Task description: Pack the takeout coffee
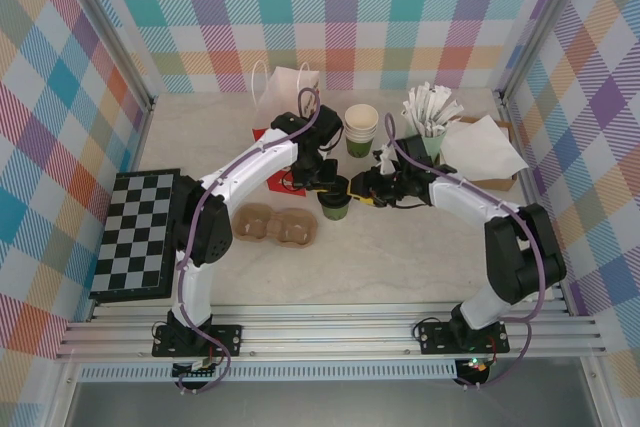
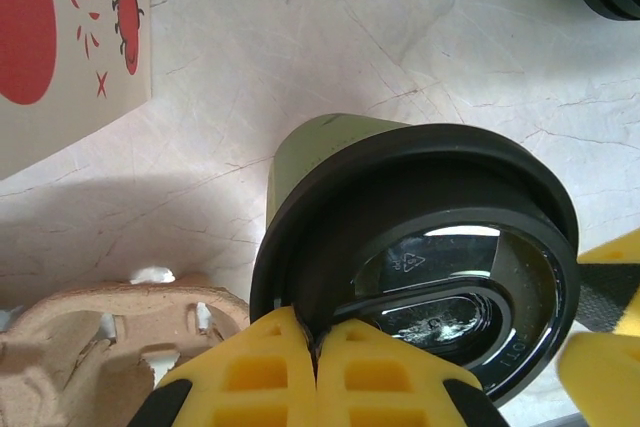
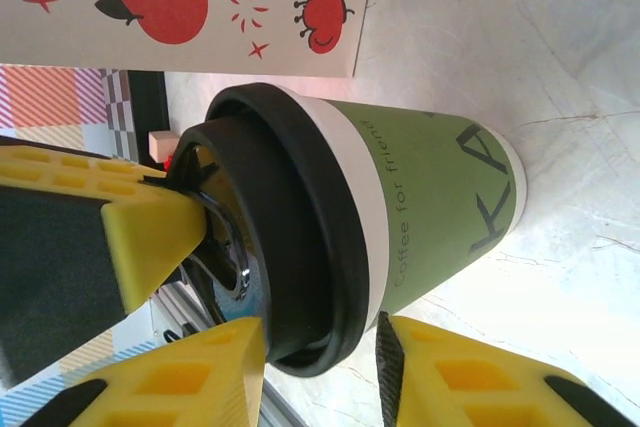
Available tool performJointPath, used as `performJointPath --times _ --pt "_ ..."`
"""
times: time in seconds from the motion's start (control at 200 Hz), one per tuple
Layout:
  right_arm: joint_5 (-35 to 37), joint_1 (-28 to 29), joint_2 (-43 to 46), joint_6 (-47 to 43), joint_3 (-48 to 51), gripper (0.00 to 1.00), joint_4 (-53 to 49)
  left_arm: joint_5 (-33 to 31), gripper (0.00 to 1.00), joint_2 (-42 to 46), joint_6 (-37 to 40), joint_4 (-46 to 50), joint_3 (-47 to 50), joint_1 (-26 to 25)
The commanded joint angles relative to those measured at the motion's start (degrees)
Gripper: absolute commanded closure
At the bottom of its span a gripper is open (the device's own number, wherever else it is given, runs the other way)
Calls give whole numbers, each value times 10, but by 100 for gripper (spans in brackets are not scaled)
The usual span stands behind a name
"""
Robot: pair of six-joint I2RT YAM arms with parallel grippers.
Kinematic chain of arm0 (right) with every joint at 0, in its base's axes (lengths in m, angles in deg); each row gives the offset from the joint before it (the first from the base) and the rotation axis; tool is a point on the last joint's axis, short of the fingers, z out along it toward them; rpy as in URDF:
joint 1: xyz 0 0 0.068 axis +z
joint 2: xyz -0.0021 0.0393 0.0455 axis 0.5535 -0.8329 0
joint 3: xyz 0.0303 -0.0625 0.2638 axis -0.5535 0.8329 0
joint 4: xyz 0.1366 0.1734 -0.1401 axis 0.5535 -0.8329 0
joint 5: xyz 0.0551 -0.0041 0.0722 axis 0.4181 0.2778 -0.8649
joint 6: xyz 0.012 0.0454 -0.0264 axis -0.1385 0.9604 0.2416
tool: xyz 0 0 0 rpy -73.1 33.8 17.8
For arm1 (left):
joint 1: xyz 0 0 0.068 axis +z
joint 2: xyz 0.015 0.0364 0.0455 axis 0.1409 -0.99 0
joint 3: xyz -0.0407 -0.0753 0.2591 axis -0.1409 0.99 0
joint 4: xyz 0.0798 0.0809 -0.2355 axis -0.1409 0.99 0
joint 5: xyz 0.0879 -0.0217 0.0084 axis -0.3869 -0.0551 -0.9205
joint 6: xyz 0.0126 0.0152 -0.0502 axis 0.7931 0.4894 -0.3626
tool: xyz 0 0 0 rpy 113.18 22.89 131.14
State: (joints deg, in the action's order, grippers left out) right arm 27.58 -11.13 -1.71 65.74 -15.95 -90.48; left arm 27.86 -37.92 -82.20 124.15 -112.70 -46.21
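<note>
The takeout coffee point(image 1: 334, 205) stands upright mid-table, a green cup point(image 3: 430, 207) with a cream band and a black lid point(image 2: 420, 247). My left gripper point(image 1: 322, 187) is shut, its yellow fingertips point(image 2: 316, 332) together and pressing on the lid's edge. My right gripper point(image 1: 362, 192) comes in from the right. Its jaws point(image 3: 320, 332) straddle the lid's rim, one finger on the lid's top and the other pad against the cup's side just under the rim.
A brown cardboard cup carrier point(image 1: 277, 225) lies just left of the cup. A white paper bag point(image 1: 285, 87) with red prints stands behind. At the back right stand lidless cups point(image 1: 361, 127), a mint pot of sachets point(image 1: 430, 132) and white napkins point(image 1: 485, 147). A chessboard point(image 1: 135, 232) lies far left.
</note>
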Motion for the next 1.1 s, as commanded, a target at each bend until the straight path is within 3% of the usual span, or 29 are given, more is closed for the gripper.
performJointPath --times 0.0,0.105,0.395,0.515,0.765,0.85,1.0,1.095 --pt "30 -14 49 27 9 62 18 -24 100 -21 26 37 16 -1" --pt "5 -30 46 19 0 61 15 -21 100 -15 86 42 6 -8" --pt "-66 -34 -25 -125 -85 63 -122 -12 100 -22 270 80 -13 -15" --pt "-107 -34 -59 -140 -108 64 -144 -4 100 -33 272 76 -24 -16" --pt "-102 -33 -90 -131 -111 68 -144 8 100 -42 255 62 -21 -17" --pt "-75 -33 -96 -123 -104 71 -144 9 100 -43 254 58 -20 -17" --pt "18 -24 -112 -117 -98 87 -180 13 100 -56 249 49 -22 -17" --pt "37 -14 -125 -111 -82 88 -188 19 100 -71 244 48 -18 -17"
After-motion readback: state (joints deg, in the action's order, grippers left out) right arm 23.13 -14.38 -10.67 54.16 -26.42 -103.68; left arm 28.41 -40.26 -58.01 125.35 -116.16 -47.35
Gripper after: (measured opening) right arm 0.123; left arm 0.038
